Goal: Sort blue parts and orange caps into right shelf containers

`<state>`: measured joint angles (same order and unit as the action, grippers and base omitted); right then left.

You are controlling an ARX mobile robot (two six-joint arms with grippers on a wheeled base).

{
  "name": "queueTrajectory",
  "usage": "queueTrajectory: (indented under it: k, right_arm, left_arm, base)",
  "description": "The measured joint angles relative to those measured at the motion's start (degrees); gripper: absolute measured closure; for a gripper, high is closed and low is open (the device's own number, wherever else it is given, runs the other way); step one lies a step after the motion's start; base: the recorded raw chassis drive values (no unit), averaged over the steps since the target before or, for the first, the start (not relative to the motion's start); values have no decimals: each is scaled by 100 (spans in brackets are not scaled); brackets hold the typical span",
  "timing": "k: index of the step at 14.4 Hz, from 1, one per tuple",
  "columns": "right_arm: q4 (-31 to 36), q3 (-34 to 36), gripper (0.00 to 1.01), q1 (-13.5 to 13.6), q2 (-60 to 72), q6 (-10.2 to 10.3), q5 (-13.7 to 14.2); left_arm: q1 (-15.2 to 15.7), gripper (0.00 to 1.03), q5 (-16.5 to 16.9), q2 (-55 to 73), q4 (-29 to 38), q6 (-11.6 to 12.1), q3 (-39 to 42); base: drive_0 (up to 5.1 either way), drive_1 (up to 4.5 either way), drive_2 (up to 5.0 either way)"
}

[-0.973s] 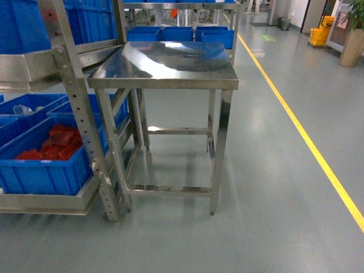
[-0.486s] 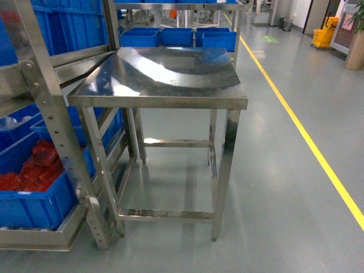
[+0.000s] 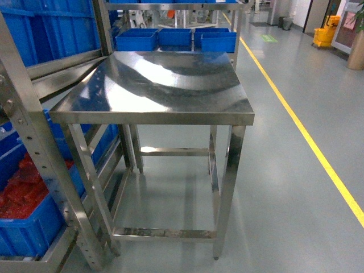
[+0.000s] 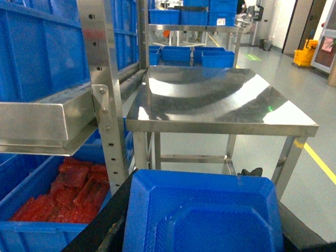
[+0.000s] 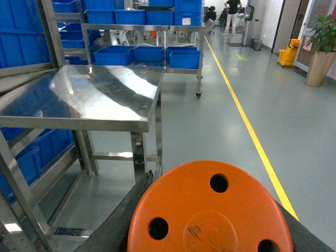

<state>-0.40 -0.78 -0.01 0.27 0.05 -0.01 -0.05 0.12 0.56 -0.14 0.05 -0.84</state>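
In the left wrist view my left gripper (image 4: 202, 228) is shut on a blue part (image 4: 199, 194), a blocky piece with a stepped recess that fills the lower frame between dark fingers (image 4: 107, 220). The right wrist view shows my right gripper (image 5: 210, 233) shut on a round orange cap (image 5: 210, 207) with three holes, a dark finger (image 5: 118, 220) at each side. Neither gripper shows in the head view. The steel shelf (image 3: 31, 133) stands at the left with large blue containers (image 3: 40, 31) on it.
A bare stainless table (image 3: 159, 79) stands straight ahead beside the shelf. A low blue bin (image 3: 25, 236) holds red parts (image 4: 65, 189). More blue bins (image 3: 173, 37) sit on a rack behind the table. A yellow floor line (image 3: 310, 139) runs along the open aisle on the right.
The head view has moved straight ahead, closer to the table. The table looms larger and the shelf with the red-part bin has slid toward the left edge.
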Motion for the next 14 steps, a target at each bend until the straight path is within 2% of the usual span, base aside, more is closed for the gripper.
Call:
queueTrajectory:
  k: [14]
  right_arm:
    - [4,0,57,0,0,0,0]
  left_arm:
    - [0,59,-13,0,-28,0,0]
  base:
    - [-490,256,256]
